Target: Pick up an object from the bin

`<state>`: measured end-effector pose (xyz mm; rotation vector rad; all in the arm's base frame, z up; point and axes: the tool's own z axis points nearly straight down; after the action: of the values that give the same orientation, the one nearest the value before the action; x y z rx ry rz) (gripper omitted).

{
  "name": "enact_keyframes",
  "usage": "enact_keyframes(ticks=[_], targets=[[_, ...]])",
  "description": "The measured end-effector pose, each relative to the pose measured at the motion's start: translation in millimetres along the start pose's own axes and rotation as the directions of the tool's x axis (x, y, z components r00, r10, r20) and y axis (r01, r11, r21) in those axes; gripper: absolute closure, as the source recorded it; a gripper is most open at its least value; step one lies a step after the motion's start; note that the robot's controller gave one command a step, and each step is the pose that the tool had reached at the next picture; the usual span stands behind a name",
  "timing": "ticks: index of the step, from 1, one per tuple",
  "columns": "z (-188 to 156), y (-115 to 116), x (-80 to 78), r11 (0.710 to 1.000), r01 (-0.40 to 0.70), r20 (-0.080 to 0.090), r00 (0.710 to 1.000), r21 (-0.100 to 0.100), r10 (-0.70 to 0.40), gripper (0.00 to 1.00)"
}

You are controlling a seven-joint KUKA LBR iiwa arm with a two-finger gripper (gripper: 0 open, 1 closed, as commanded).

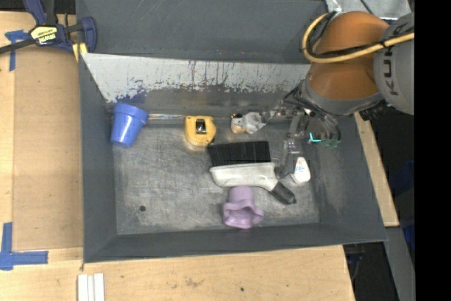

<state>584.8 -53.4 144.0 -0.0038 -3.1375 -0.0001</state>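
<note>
My gripper [291,151] hangs low at the right side of the bin. It is just left of a small white bottle [301,171] with a red and blue label. Directly to its left lies a white and grey brush-like tool [243,175], whose dark handle end [283,194] points to the front right. The flat black rectangular part at the back of that tool is its bristles. A small white and orange thing [246,124] sits by the back wall, up and left of the gripper.
A purple lumpy toy [242,208] lies near the front wall. A yellow tape measure [199,130] and a tipped blue cup [127,125] lie along the back wall to the left. The arm with its orange cover comes in over the right rim.
</note>
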Motion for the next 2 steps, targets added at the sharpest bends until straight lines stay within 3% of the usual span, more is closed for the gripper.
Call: enact_keyframes(ticks=[1, 2], targets=[[-4, 0, -2.0, 1.0, 0.001, 0.008, 1.0, 0.001, -0.001, 0.0], [38, 24, -21.0, 0.989, -0.151, 0.018, 0.988, 0.0, 0.151, 0.0]])
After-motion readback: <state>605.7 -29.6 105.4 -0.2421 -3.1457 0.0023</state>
